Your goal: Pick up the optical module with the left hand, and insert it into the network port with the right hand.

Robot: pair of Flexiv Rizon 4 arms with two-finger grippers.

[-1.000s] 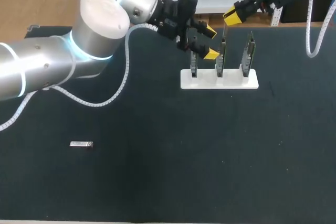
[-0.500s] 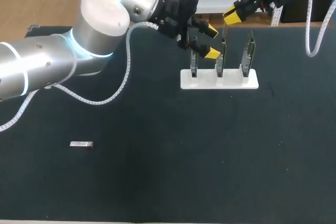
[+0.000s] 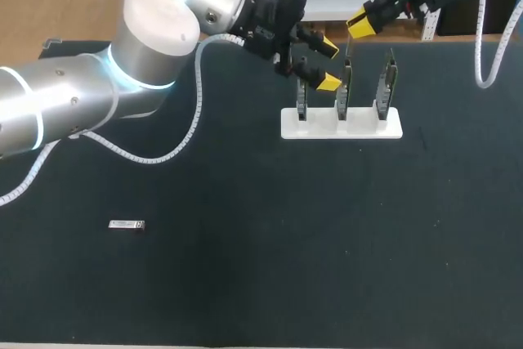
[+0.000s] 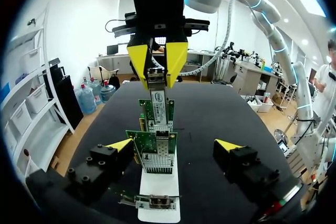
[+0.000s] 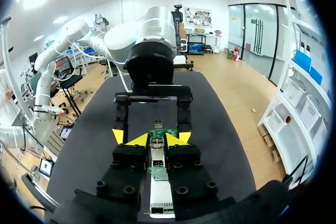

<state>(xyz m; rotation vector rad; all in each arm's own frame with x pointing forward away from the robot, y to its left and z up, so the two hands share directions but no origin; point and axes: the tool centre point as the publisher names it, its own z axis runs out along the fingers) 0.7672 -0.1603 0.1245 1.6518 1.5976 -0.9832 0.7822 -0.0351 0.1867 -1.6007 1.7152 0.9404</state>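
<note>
At the back of the table, a white stand (image 3: pixel 341 124) holds three upright green network cards. My right gripper (image 3: pixel 360 24) hangs over the middle card (image 3: pixel 344 87), shut on a silver optical module (image 4: pixel 156 81) that points down at that card's port (image 4: pixel 157 113). In the right wrist view the module (image 5: pixel 156 149) sits between my right gripper's (image 5: pixel 156 141) yellow tips. My left gripper (image 3: pixel 327 64) stands open beside the stand, with one finger (image 4: pixel 118 146) on each side of the nearest card (image 4: pixel 155 150) and touching nothing. A second optical module (image 3: pixel 127 225) lies flat at the table's front left.
My left arm (image 3: pixel 155 46) spans the back left of the table, its white cable looping down beside it. The right arm's cable (image 3: pixel 494 46) hangs at the back right. The table top (image 3: pixel 327 243) is dark and bare in front of the stand.
</note>
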